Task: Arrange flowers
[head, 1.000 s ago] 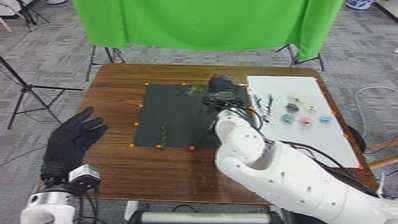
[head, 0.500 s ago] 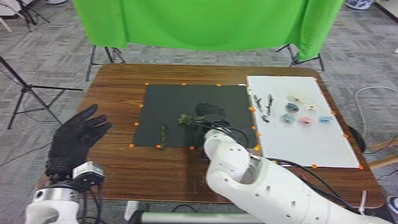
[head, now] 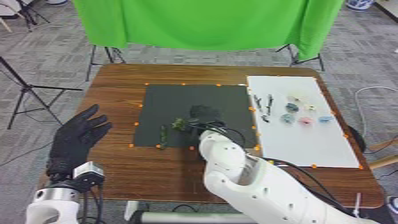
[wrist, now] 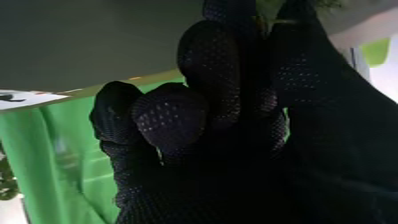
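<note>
Over at the left, the left robot hand (head: 78, 134) is resting above the desk (head: 114, 167), its fingers apart and relaxed. Next comes a leafy sprig (head: 163, 136), which is lying on the black mat (head: 167, 102) near its left side. Just right of it the second green sprig (head: 179, 124) is poking out from the left side of the right robot hand (head: 205, 113) — thumb and fingers are closing together, apparently pinching its stem. That hand is moving: a moment ago it was up by the mat's far edge, and now it is sitting lower and farther left, bringing its sprig close beside the one laid down. So the greenery is probably being placed, and letting go cleanly is likely coming next. Farther right, the small blossoms (head: 306, 120) are waiting on the white sheet (head: 311, 145) — well apart from that hand.
</note>
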